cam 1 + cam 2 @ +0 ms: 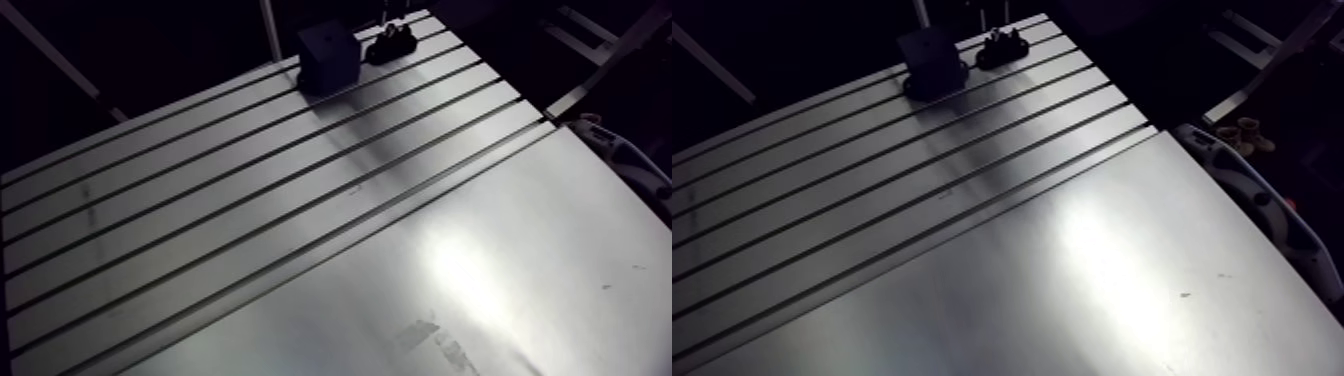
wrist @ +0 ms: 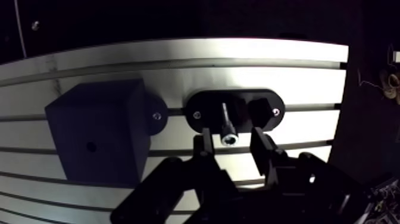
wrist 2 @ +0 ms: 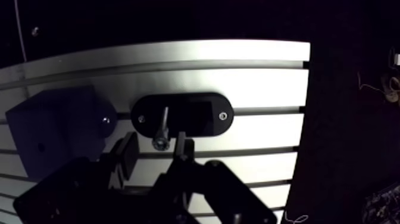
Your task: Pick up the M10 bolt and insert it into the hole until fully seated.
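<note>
The parted jaws are straddling the head of the M10 bolt (image 2: 226,124) standing upright in a black oval holder (image 2: 205,102).

Bright glare spreads over the slotted aluminium table (image 1: 200,215); surroundings lie dark.

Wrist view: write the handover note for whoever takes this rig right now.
The gripper has its jaws open, one on either side of the bolt's head, not gripping it.
The M10 bolt stands upright in the black oval holder, head towards the gripper.
The black block sits beside the holder on the slotted table, with nothing in its hole.
Done: gripper lined up at the bolt.
Left: close on the bolt, lift it, carry it to the hole, insert until seated.
</note>
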